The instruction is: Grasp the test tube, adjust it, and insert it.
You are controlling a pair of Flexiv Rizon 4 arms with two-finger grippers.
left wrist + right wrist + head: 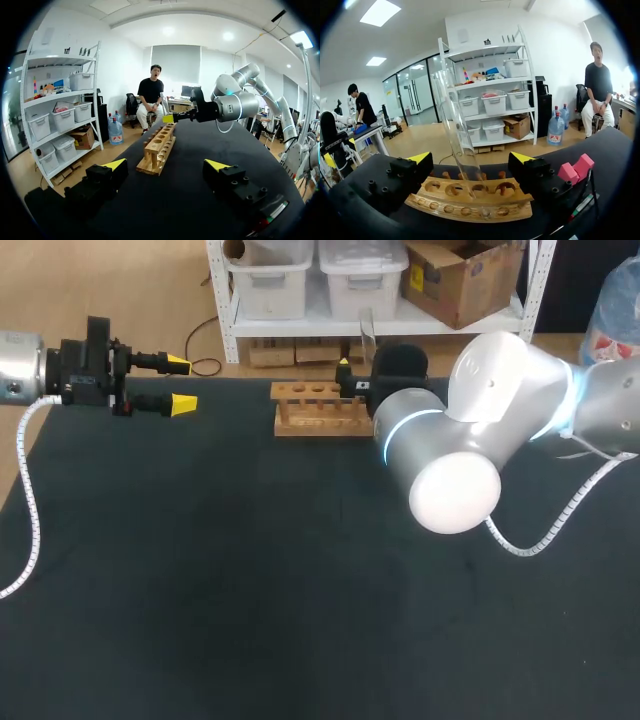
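Dark bench (250,590) spreads out before me. Over its far left edge my left claw (180,383) hovers, fingers wide. Farther right, my right claw (470,159) stands wide on either side of a clear test tube (452,115), which leans in the wooden rack (320,422).

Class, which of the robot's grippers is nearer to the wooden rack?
Right. The right gripper sits directly at the rack, fingers open either side of the test tube standing in it. The left gripper hangs apart, off the rack's left end.
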